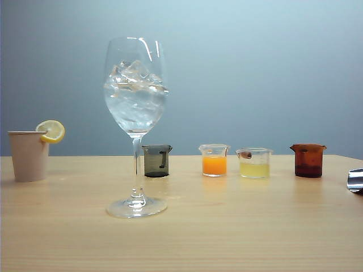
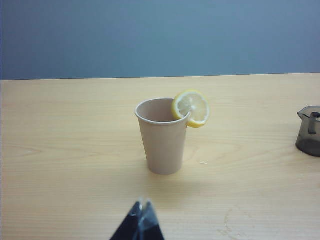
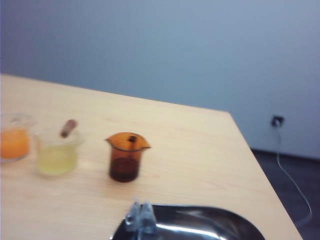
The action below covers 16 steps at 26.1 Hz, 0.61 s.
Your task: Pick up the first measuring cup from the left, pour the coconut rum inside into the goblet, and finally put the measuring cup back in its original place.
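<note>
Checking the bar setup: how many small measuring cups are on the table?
4, in a row behind the goblet: grey cup just right of its stem, then orange-filled, pale-yellow-filled, and amber farthest right.

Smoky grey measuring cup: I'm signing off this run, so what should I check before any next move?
1. Smoky grey measuring cup upright in the row, behind the goblet: ok.
2. Goblet upright, holding ice and clear liquid: ok.
3. Grey cup emptied: cannot tell, its wall is too dark.
4. Right gripper fingers shut, holding nothing, near the table's right edge above a shiny tray: ok.
5. Left gripper fingers shut, empty, short of the paper cup: ok.
6. Orange cup, yellow cup, amber cup upright: ok.
</note>
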Each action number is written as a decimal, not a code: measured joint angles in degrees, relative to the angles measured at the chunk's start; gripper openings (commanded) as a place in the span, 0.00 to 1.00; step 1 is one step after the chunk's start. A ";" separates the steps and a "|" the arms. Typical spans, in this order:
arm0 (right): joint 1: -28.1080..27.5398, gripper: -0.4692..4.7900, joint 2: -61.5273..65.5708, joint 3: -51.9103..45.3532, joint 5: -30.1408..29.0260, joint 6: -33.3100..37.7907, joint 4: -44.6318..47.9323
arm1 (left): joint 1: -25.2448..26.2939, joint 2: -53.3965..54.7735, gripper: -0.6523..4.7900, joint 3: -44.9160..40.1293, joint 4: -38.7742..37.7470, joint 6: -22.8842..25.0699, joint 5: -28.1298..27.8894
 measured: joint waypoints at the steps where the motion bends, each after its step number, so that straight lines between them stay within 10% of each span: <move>1: -0.09 0.09 -0.02 0.00 1.86 1.53 -0.22 | 0.00 0.00 0.13 0.00 0.00 0.00 -0.02; 16: 0.33 0.09 0.00 0.00 3.08 8.07 -4.83 | 0.00 0.00 0.13 0.00 0.00 0.00 0.00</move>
